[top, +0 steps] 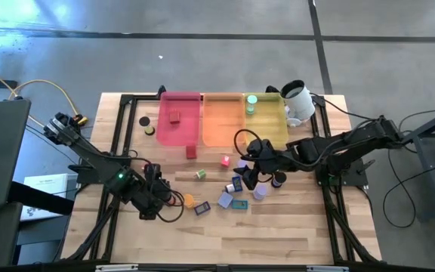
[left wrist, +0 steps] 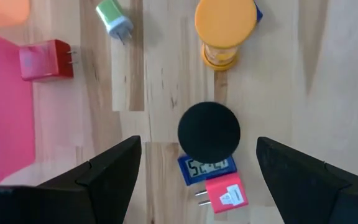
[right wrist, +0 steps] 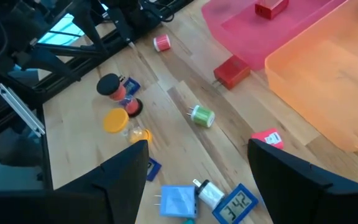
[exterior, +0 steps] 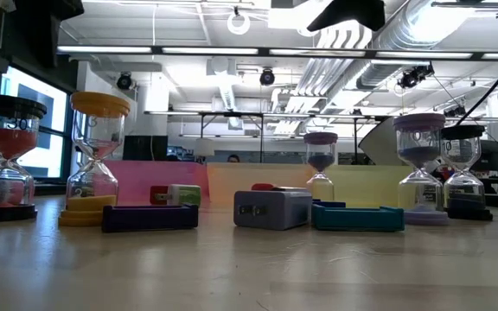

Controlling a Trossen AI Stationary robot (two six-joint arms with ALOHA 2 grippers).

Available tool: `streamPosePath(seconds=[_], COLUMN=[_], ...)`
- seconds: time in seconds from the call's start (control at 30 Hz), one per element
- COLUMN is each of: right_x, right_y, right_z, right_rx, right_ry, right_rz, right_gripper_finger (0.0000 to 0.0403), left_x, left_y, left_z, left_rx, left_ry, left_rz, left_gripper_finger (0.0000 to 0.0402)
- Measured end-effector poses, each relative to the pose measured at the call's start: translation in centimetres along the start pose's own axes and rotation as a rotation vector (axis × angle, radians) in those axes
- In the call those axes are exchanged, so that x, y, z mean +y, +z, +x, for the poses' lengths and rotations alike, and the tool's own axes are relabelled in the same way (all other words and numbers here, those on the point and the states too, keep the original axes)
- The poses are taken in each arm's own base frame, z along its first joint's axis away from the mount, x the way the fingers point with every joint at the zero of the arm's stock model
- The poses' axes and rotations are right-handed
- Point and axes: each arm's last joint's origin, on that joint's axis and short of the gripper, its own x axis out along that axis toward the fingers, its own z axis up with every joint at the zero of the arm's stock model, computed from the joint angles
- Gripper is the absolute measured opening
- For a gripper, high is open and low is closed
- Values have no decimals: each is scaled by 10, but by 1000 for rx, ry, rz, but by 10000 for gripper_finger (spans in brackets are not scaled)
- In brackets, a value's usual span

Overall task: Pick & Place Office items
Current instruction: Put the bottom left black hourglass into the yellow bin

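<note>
- Black-topped sand timer [left wrist: 209, 132]: between wide-open, empty left jaws [left wrist: 197, 180].
- Right jaws [right wrist: 197, 180]: parted, empty.
- Small items: worktop centre, trays [top: 221, 121] at twelve o'clock.
- Risk: closing may topple timer.

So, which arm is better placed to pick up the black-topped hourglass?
The left. Its open gripper hovers directly above the black-topped hourglass, framing it; the right gripper is across the table.

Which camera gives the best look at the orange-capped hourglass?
The low view: the orange-capped hourglass stands full height in profile, glass bulbs plain. The left wrist view and right wrist view show mostly its cap from above. In the high view it is only a small orange dot.
</note>
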Motion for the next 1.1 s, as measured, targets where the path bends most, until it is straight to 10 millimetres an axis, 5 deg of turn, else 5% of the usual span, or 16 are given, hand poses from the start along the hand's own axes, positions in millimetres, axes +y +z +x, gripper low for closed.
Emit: streamPosePath(seconds=[1.1], right_x=[0], right_y=[0], right_z=[0], right_rx=[3], right_ry=[3], right_rz=[26], right_gripper_finger=[263], left_x=[1], left_y=[-16], left_z=[41], left_rx=[35], left_ry=[-17], left_rz=[-21], left_gripper_finger=[311])
